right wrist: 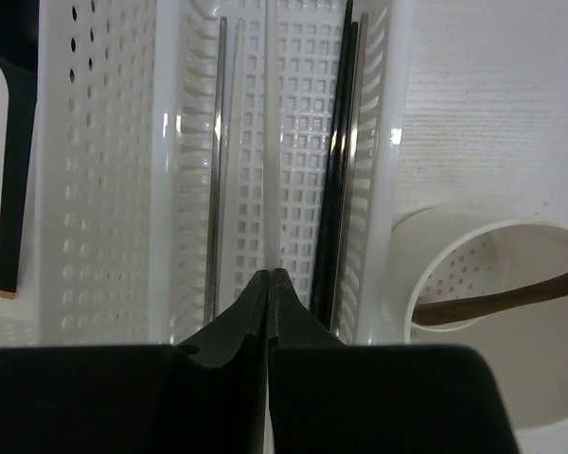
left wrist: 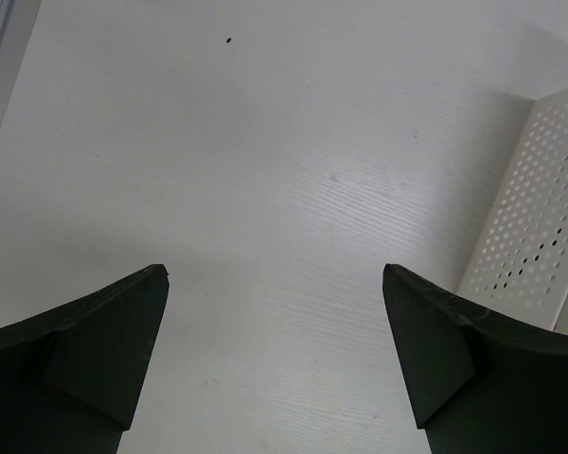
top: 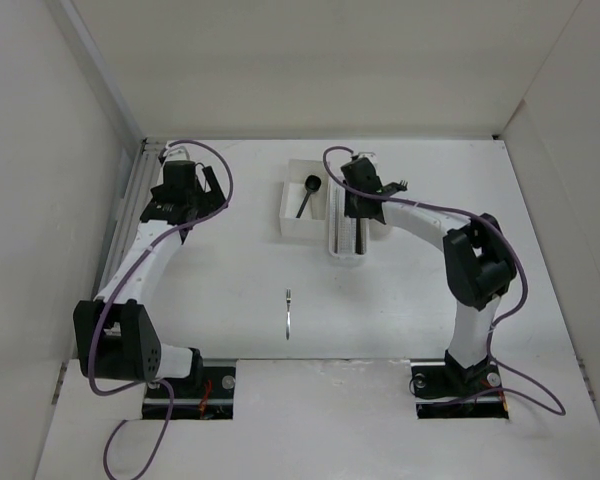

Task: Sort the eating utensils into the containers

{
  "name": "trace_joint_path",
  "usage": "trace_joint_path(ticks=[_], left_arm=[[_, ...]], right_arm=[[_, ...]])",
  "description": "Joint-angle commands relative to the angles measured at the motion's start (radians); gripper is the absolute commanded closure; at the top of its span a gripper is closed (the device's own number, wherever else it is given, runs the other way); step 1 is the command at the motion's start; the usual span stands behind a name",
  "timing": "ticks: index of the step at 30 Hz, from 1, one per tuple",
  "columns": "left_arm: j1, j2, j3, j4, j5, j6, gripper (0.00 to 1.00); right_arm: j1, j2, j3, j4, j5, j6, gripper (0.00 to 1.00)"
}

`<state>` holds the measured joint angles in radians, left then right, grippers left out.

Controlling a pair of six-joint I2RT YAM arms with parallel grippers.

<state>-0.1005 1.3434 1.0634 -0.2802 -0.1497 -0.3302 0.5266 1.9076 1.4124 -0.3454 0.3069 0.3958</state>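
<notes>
Nearly done: spoon (top: 308,193) in box (top: 298,228), brown fork (right wrist: 511,298) in cup (right wrist: 511,378), chopsticks (right wrist: 339,161) in basket (right wrist: 303,113). My right gripper (right wrist: 268,279) clenched on pale chopstick (right wrist: 268,142) over basket; left gripper (left wrist: 275,274) spread, empty. Silver fork (top: 288,315) unsorted, mid-bench toward near edge.

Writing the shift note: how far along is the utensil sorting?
Done: black round-bowled spoon in white square box; dark and silver chopsticks in white perforated basket; brown fork in cream cup. In hand: right gripper shut on a pale chopstick over the basket. Remaining: small silver fork on the table; left gripper open, empty.
</notes>
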Motion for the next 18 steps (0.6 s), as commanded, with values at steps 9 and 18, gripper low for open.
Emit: trace_joint_path(ticks=[9,18], left_arm=[[0.010,0.002,0.013,0.019,0.001,-0.004,0.04],[0.010,-0.027,0.013,0.019,0.010,-0.004,0.05]], right_arm=[[0.003,0.021,0.031,0.022,-0.034,0.000,0.63],[0.168,-0.166,0.097,-0.033,0.132,-0.159,0.47]])
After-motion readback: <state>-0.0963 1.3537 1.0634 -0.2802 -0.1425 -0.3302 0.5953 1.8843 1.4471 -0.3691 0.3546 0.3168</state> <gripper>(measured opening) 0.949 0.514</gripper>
